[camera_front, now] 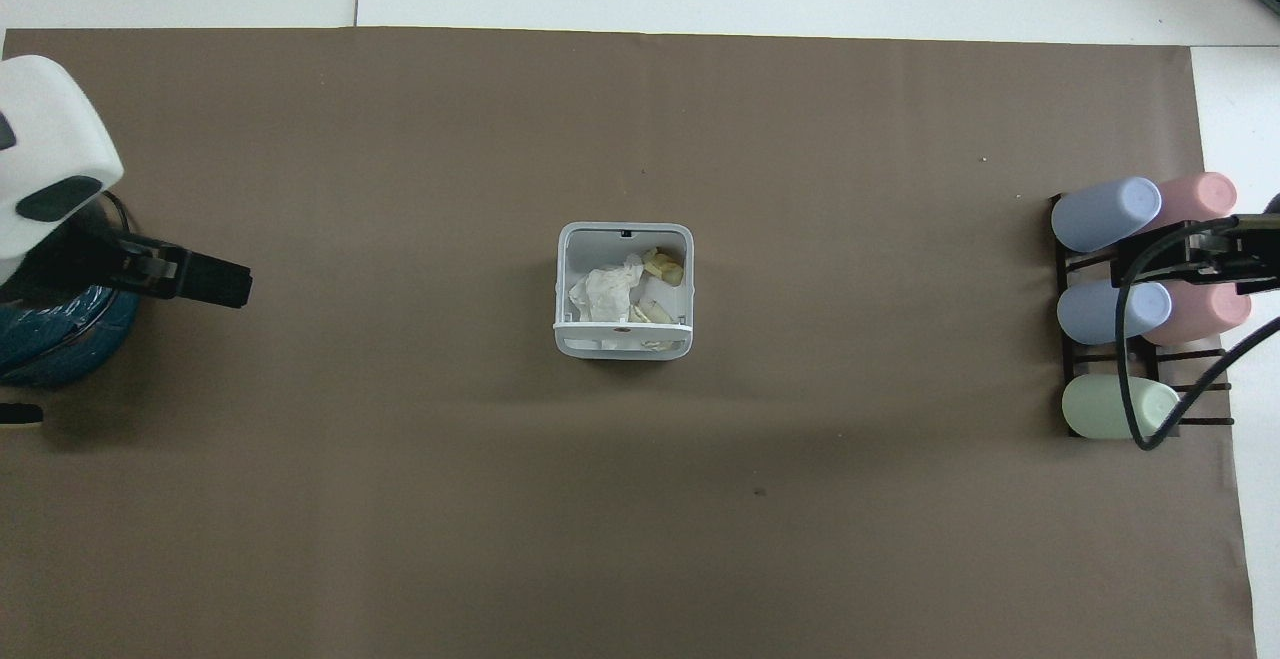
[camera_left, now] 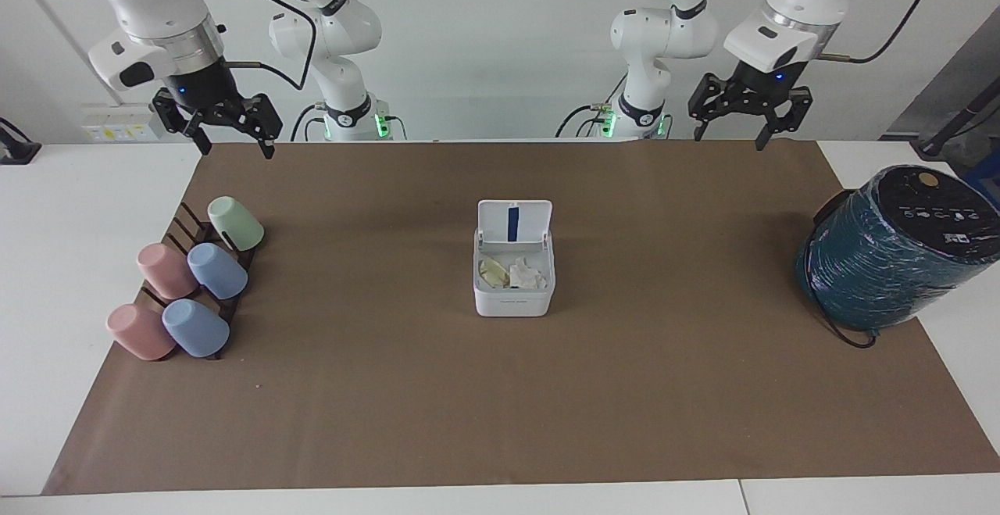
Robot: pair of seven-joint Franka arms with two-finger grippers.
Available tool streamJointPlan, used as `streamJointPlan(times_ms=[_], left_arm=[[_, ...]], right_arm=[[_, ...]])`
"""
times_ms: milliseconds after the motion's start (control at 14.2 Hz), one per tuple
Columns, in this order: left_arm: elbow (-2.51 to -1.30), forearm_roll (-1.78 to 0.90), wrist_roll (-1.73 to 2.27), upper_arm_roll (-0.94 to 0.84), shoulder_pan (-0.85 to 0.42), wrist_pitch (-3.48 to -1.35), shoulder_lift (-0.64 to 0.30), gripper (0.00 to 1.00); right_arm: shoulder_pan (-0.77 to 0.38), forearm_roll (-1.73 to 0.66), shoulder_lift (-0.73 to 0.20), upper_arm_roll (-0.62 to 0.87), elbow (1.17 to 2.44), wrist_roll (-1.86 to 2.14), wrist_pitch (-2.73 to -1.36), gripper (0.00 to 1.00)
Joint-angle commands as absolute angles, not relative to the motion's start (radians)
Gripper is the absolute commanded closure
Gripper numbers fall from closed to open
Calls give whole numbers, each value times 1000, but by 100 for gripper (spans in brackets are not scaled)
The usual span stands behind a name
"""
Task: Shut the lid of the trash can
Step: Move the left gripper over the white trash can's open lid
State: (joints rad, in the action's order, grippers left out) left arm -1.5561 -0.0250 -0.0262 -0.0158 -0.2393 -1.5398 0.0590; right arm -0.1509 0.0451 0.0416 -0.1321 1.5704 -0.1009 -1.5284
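**Lid upright, both pincers up over the table's two ends**

The small white square plastic trash can [camera_left: 514,284] sits mid-table on the brown paper sheet [camera_left: 500,421]. Its flat white hinged lid [camera_left: 514,223] stands upright at the can's robot-side edge, at twelve o'clock of the box in the facing view, its blue-striped face turned toward the camera. The can is open, with crumpled white and yellowish scraps [camera_front: 625,289] lying inside.

My left pincer [camera_left: 726,130] hangs in the air over the sheet at the left arm's end, at about two o'clock from the can in the facing view and well apart from it; its fingers are spread wide and hold nothing. In the overhead view one dark finger [camera_front: 200,281] shows at nine o'clock from the can.

My right pincer [camera_left: 231,144] hangs over the middle of the sheet's edge at the right arm's end, at ten o'clock from the can in the facing view, fingers spread wide and empty. Under it is a dark rack [camera_left: 191,237] of pink, blue and green cups [camera_left: 217,270].

A big teal-wrapped cylinder with a black top [camera_left: 898,245] stands at the left arm's end, at three o'clock from the can in the facing view.
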Motion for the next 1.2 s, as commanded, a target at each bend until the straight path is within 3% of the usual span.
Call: streamJointPlan(times_ms=[0,141,211,775,1127], left_arm=[[-1653,-6,54,-5,-349,-1632,116,0],[-1710,-6,54,-6,-414,-1690,143,0],[-1741,-6,58,-6,-455,-1719,158,7],[-1948,-6,261,-8,-667,-1893,235,100],[-1985,-6,362,-8,-736,-2029,183,100]], right_arm=[[-153,29,58,-141,1583,-77,-1516,0],[-153,29,58,-141,1583,-77,-1516,0],[-153,29,58,-140,1583,-77,-1517,0],[-153,29,58,-141,1582,-77,-1516,0],[-153,29,58,-141,1583,-77,-1516,0]])
